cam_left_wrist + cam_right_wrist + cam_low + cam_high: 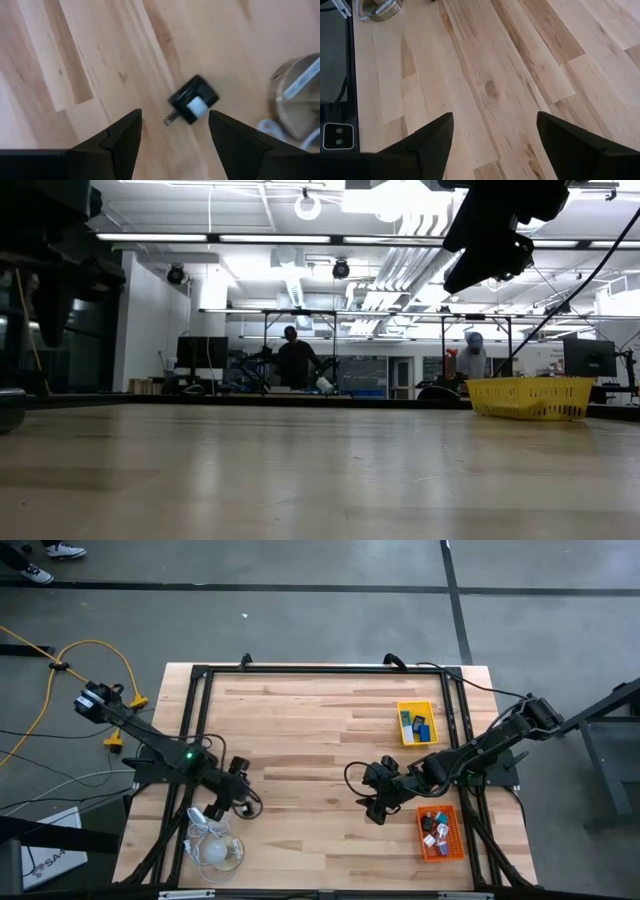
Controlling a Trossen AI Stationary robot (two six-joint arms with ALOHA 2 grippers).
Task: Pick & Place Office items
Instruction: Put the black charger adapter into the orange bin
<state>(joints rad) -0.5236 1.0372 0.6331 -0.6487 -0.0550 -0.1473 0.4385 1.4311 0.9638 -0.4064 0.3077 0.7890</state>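
Note:
My left gripper (240, 785) hovers open over the table's near left part. In the left wrist view a small black piece with a white end (194, 100) lies flat on the wood, just beyond the gap between my open fingers (175, 125), untouched. My right gripper (376, 802) stands open above bare wood (495, 125) at the near right. Several small office items lie in the yellow tray (416, 723) and several more in the orange tray (440, 832).
A white bulb-like thing with a coiled white cord (216, 846) lies near the table's front left corner, close to my left gripper; its round shiny part (295, 97) shows beside the black piece. The yellow tray (530, 397) stands at the far right. People stand in the room behind.

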